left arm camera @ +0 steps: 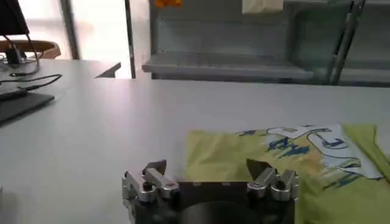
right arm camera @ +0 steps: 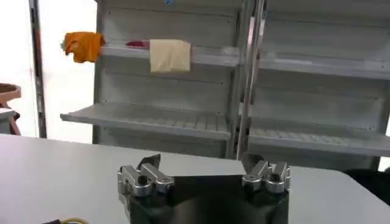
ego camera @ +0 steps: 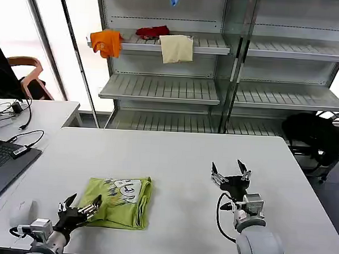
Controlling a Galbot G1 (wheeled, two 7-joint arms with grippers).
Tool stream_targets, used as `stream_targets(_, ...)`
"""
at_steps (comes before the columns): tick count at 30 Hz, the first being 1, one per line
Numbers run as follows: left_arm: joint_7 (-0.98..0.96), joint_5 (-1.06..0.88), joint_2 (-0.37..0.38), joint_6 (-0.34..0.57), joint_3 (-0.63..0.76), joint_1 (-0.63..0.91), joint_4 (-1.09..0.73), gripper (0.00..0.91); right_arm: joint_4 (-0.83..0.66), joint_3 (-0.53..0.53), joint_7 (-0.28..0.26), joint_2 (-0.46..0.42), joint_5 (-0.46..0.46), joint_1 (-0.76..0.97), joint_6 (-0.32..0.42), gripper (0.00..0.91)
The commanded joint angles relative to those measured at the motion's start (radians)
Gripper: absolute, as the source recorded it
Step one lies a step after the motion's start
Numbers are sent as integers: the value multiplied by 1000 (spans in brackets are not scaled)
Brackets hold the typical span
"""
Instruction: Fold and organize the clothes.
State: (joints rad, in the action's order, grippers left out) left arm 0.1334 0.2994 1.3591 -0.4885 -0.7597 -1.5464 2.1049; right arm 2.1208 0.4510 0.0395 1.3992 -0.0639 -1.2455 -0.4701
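T-shirt [ego camera: 118,201] lying folded into 1 compact block, just ahead of left gripper [ego camera: 81,205], jaws spread, holding nothing | right gripper [ego camera: 230,171] hovering well apart, jaws spread | step: folding seemingly finishing | next: likely gripping near edge, placing bundle tidily

Head overhead; wrists low, shelf-facing [right arm camera: 183,122].

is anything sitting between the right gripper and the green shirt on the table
Nothing visible does. Only bare white table lies between the open right gripper and the folded lime-green T-shirt. The left gripper, jaws open, is at the shirt's near left corner, on its far side from the right one.
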Motion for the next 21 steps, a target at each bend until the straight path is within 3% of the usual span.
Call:
stream_targets(1,2,39,9,21,16,-10,-15,846,-1,0,1,1,0,1,0,907)
stream_targets(5,1,64,15,20,20,-9,-27,725,-1,2,2,-1,0,0,0,907)
stream_targets(6,1,76,17,21,19,-8,-30,605,0,1,2,-1,0,-1,0,907)
stream_targets(7,2,84,18,26,18,-6,-33,564,0,1,2,-1,0,0,0,907)
stream_targets(8,2,95,20,28,16,-5,-33,453,0,1,2,-1,0,0,0,907)
stream_targets(9,3,103,21,31,14,-4,-34,282,1,1,3,-1,0,0,-1,907)
stream_targets(13,6,114,25,53,10,3,-47,30,0,-1,3,0,1,0,-1,907)
stream_targets(21,10,178,23,62,-10,14,-71,20,3,-1,3,-3,2,1,-1,907)
